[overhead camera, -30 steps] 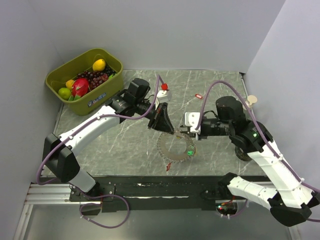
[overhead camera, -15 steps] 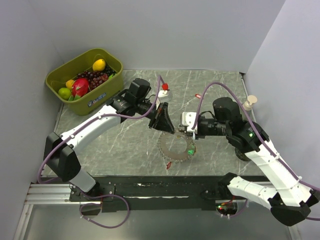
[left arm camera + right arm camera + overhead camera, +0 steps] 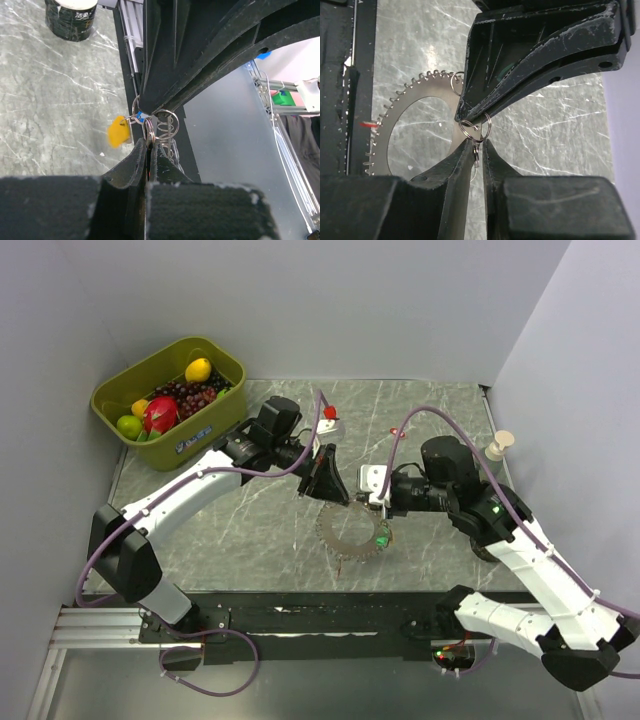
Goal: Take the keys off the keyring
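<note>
In the air above the desk's (image 3: 240,525) near part hangs the keyring (image 3: 427,94), a broad silvery loop fringed with small wire loops, and the two arms meet just above its far side. Both grippers work at a small cluster of split rings (image 3: 167,125) there. The left gripper (image 3: 149,144) is clamped tight on one of these split rings, and a yellow key (image 3: 118,133) dangles just beside its fingertips (a speck of blue shows next to it, too small to make out). The right gripper (image 3: 476,149) faces it tip to tip, its fingers nearly together around a lower link of the same cluster; whether they actually pinch it I cannot tell. A green key (image 3: 381,538) sits at the loop's right side and a red key (image 3: 368,123) at its near rim. A green bin of fruit (image 3: 112,410) stands by the desk's far-left corner.
</note>
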`<state>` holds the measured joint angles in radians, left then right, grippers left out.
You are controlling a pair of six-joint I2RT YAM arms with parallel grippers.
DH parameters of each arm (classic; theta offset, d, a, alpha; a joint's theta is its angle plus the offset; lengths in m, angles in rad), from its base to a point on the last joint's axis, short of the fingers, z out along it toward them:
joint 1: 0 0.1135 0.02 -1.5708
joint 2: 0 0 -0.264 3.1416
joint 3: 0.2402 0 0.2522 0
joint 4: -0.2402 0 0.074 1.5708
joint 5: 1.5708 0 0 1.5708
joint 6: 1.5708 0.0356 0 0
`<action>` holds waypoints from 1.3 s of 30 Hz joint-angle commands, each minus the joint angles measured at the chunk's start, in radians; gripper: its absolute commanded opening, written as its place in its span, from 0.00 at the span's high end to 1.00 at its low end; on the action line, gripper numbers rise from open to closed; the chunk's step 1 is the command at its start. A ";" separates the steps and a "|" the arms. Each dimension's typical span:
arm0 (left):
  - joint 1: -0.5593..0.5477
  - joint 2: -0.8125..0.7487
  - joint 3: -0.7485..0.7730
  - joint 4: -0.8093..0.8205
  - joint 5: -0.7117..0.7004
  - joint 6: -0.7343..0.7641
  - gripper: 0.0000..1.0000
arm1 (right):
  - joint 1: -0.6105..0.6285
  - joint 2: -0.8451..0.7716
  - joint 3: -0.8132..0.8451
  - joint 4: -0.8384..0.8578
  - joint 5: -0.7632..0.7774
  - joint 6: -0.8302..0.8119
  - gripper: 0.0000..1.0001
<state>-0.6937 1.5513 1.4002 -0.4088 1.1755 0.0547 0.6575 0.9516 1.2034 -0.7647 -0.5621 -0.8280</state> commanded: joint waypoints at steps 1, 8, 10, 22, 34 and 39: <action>-0.003 -0.016 0.026 0.048 0.061 -0.021 0.97 | 0.008 -0.004 -0.005 0.042 0.053 -0.003 0.82; -0.003 -0.016 0.029 0.042 0.062 -0.018 0.97 | 0.016 -0.020 -0.019 0.053 0.113 -0.020 1.00; -0.003 -0.014 0.029 0.041 0.065 -0.016 0.97 | 0.014 -0.028 -0.015 0.050 0.116 -0.022 1.00; 0.002 -0.037 0.031 0.034 0.078 -0.010 0.98 | -0.070 -0.056 0.050 0.004 -0.018 0.003 1.00; 0.020 -0.082 0.014 0.061 0.110 -0.029 0.98 | -0.125 -0.048 0.025 0.022 -0.128 0.038 1.00; 0.020 -0.080 0.013 0.061 0.110 -0.029 0.98 | -0.122 -0.045 0.093 -0.034 -0.193 0.040 0.92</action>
<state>-0.6765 1.5085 1.4006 -0.3889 1.2263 0.0395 0.5385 0.9073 1.2152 -0.7738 -0.6800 -0.8028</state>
